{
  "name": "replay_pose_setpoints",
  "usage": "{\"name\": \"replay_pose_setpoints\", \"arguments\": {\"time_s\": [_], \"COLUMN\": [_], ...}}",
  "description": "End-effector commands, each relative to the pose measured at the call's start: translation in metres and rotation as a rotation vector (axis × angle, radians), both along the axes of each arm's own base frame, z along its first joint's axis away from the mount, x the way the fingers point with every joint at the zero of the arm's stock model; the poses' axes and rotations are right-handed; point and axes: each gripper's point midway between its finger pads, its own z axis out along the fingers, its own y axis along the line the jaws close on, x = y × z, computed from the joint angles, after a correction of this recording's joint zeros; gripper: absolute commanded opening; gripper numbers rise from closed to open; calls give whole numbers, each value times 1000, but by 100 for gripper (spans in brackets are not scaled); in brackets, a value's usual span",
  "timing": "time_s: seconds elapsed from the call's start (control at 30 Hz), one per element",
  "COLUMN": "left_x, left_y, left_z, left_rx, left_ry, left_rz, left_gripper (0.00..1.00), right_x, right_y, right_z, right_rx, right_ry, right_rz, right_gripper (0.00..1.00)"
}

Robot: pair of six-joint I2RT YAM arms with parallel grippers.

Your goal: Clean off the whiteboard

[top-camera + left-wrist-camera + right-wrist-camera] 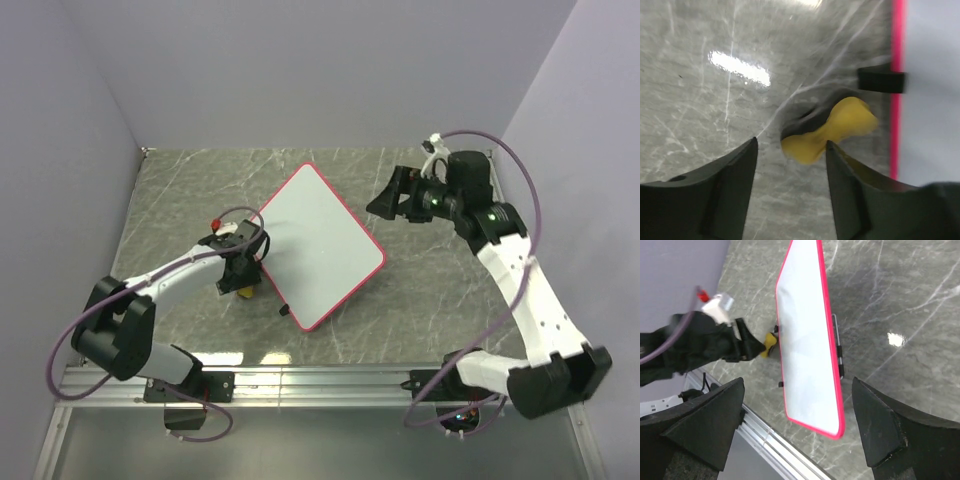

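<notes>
The whiteboard [315,244] has a pink rim and a blank white face; it lies tilted on the marble table, also in the right wrist view [807,345]. A yellow eraser [827,131] lies on the table just left of the board's edge, seen small in the top view [244,293]. My left gripper [243,278] is open, its jaws [791,165] just short of the eraser, not holding it. My right gripper [392,195] is open and empty, raised to the right of the board [797,405].
Black clips [881,80] stick out from the board's rim. An aluminium rail [320,382] runs along the table's near edge. Grey walls close the left, back and right sides.
</notes>
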Motion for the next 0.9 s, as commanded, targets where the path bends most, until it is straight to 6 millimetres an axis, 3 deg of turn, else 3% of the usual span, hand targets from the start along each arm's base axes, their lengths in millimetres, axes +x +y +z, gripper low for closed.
{"name": "replay_pose_setpoints", "arguments": {"time_s": [0.0,0.13,0.2,0.23,0.33,0.37,0.47,0.57,0.63,0.67,0.73,0.77,0.83,0.87], "left_x": [-10,-17,-15,-11,4,16,29,53,60,67,74,79,87,93], "left_y": [1,-2,-2,-4,-5,-10,-9,-18,-26,-32,-36,-40,-44,-48], "left_z": [-24,-34,-25,-14,26,48,85,144,162,181,192,214,228,248], "left_rx": [-2,-16,-14,-29,-44,-67,-52,-89,-106,-126,-115,-129,-119,-139], "left_ry": [62,108,95,60,-30,-82,-151,-268,-298,-337,-345,-382,-405,-449], "left_rz": [30,40,47,50,57,53,44,25,-31,-50,-75,-88,-111,-123], "left_gripper": [63,75,86,93,100,99,99,99,99,99,100,99,99,99], "right_x": [-18,-37,-47,-48,-56,-60,-62,-65,-70,-72,-74,-76,-77,-82], "right_y": [-16,-25,-31,-35,-47,-50,-55,-55,-55,-56,-59,-62,-70,-73], "right_z": [-1,-1,4,5,16,21,25,28,34,37,41,45,48,51], "right_rx": [-4,7,26,25,33,38,32,41,60,69,75,79,63,55], "right_ry": [-10,-30,-52,-64,-124,-152,-173,-160,-173,-187,-203,-220,-246,-280], "right_rz": [-65,-109,-140,-165,-236,-247,-271,-275,-274,-280,-302,-315,-350,-352], "right_gripper": [95,96,96,97,97,97,97,97,97,97,97,98,98,98]}}
